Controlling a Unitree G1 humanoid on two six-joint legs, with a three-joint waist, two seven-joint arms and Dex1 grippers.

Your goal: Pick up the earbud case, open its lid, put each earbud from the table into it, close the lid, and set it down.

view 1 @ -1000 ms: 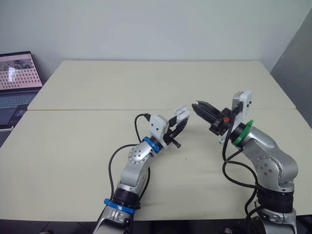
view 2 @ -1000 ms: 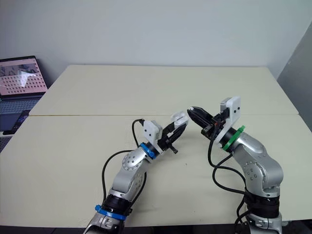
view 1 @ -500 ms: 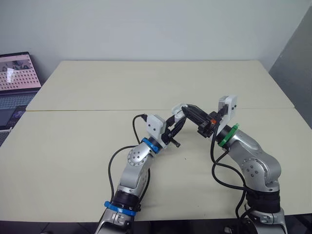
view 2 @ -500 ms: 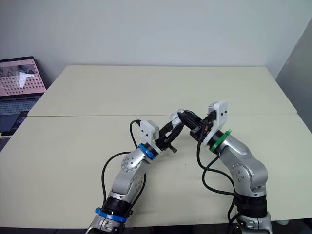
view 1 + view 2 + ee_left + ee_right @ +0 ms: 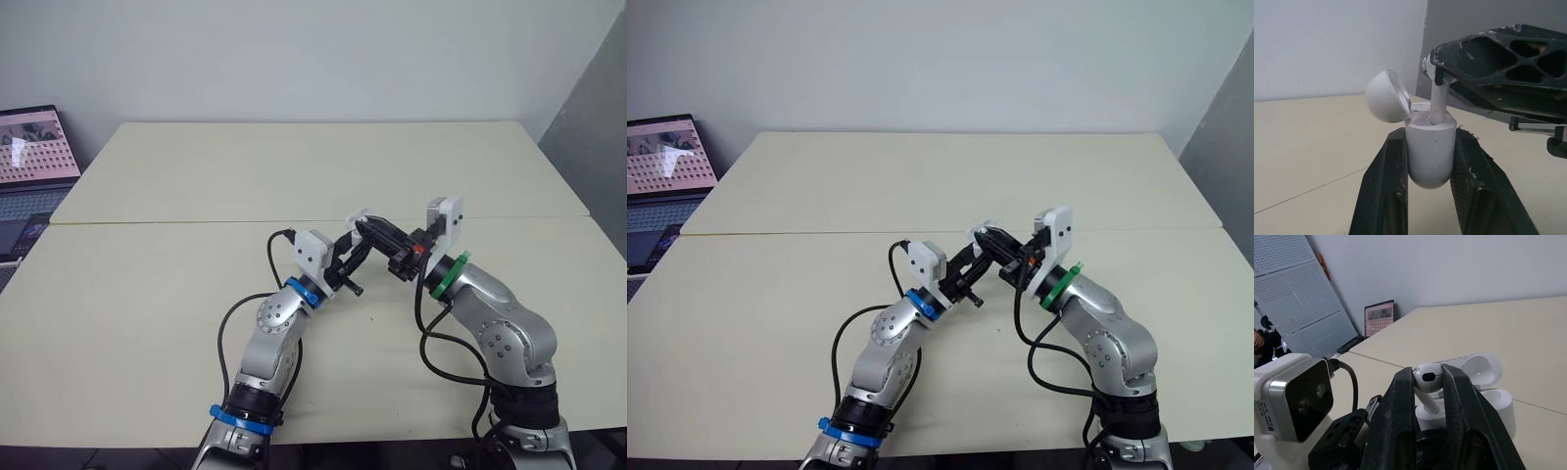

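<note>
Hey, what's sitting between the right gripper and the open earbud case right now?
An earbud, pinched in the right gripper, its stem dipping into the earbud case; the left wrist view shows it.

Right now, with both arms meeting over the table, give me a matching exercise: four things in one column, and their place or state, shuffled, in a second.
Things:
1. earbud case
2. lid
3. earbud
4. laptop

Place or state:
A. pinched in the right gripper, stem reaching into the case's opening
B. off to the robot's left, screen lit
C. swung open
D. clamped in the left gripper

Pairs: 1-D, 2-C, 3-A, 4-B.
</note>
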